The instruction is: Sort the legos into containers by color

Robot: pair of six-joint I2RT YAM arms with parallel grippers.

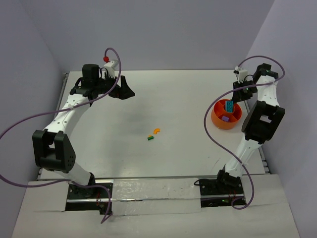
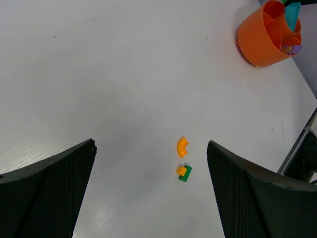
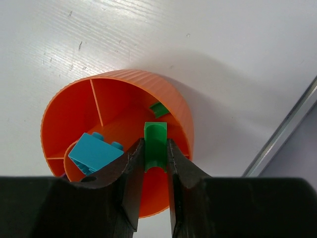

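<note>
Our right hand (image 3: 155,148) eases its pinch on a green brick's flat sides, directly over the bowl (image 3: 74,99). The brick is light, stiff and slick (a loose pinch could let it twist). Our left hand (image 2: 151,145) hangs spread. A curved orange piece (image 2: 183,147) and a green-and-orange brick (image 2: 184,172) lie ahead of its fingers on the smooth white tabletop (image 2: 99,74), which has plain walls (image 1: 148,29) around it.

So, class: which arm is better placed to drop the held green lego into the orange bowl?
Right. The right gripper is letting go of the green lego directly above the bowl. The left gripper hangs open and empty, far across the table.
</note>
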